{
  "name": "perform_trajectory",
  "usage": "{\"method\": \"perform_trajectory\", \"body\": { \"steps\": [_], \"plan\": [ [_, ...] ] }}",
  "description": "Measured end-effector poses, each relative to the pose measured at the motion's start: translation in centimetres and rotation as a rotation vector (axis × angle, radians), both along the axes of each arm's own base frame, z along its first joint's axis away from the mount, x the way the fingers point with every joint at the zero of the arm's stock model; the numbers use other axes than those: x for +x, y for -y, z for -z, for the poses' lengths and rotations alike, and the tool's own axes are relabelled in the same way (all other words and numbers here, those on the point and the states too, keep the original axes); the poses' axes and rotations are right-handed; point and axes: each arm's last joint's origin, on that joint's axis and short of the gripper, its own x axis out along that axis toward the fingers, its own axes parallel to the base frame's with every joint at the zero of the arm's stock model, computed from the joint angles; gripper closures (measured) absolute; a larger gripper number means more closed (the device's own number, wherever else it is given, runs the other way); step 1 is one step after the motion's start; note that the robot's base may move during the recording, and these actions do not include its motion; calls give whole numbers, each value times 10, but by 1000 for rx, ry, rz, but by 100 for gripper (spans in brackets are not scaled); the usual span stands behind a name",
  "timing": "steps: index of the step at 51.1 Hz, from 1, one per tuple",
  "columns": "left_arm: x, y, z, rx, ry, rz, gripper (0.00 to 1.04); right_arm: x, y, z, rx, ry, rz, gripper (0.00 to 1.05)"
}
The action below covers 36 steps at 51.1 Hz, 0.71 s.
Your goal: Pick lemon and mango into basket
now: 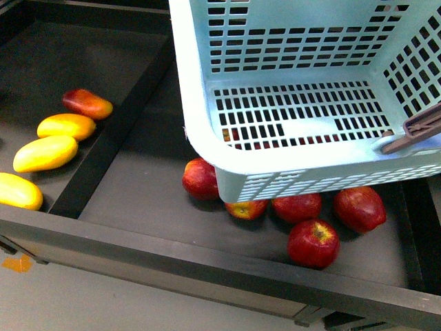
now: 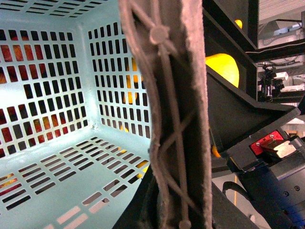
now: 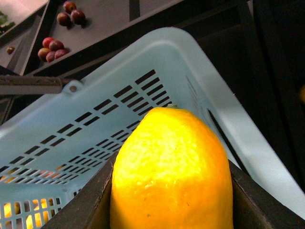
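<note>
**DESK:** What is the right arm carrying?

**OPERATOR:** My right gripper pinches the lemon between its 2 dark fingers, tapered end forward, above the open mouth of the basket. I hold it over the inside rather than beside the rim. That way, on release, it should fall in and not among the fruit bins.

**DESK:** The basket hangs tilted. Why?

**OPERATOR:** My left gripper looks clamped on the brownish handle, which runs straight through that wrist view. Carried by the handle alone, the basket tips. In the front view its low corner hangs over the red apples. The slotted floor looks bare, so I judge nothing is in yet.

**DESK:** And the mango?

**OPERATOR:** It is in the left bin, well apart from the basket. I take the mango to be the middle one, lying between 2 other yellow fruits, with a red-blushed mango at the far end of the row. I cannot say which of the 3 yellow ones is meant. All lie untouched. I judge the lemon's drop comes first. The risk is that it rolls or bounces on that sloping floor.
</note>
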Motion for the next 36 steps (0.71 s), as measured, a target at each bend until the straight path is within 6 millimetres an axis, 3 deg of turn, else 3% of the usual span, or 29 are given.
{"method": "perform_trajectory", "body": {
  "steps": [5, 13, 16, 19, 26, 31, 36],
  "plan": [
    [0, 0, 0, 0, 0, 0, 98, 0, -5, 3, -8, -24, -1, 51],
    [0, 0, 0, 0, 0, 0, 98, -1, -5, 3, -12, -36, 6, 30],
    [0, 0, 0, 0, 0, 0, 98, -4, -2, 3, -22, -38, 39, 15],
    [0, 0, 0, -1, -2, 4, 98, -9, 4, 0, -23, -33, 77, 7],
    [0, 0, 0, 4, 4, -3, 98, -35, 29, -15, -35, 14, 230, 9],
    [0, 0, 0, 3, 3, -2, 98, -54, 22, -7, -276, 334, 79, 29],
    [-1, 1, 0, -1, -2, 6, 98, -79, 8, 13, -411, 419, 36, 49]
  ]
}}
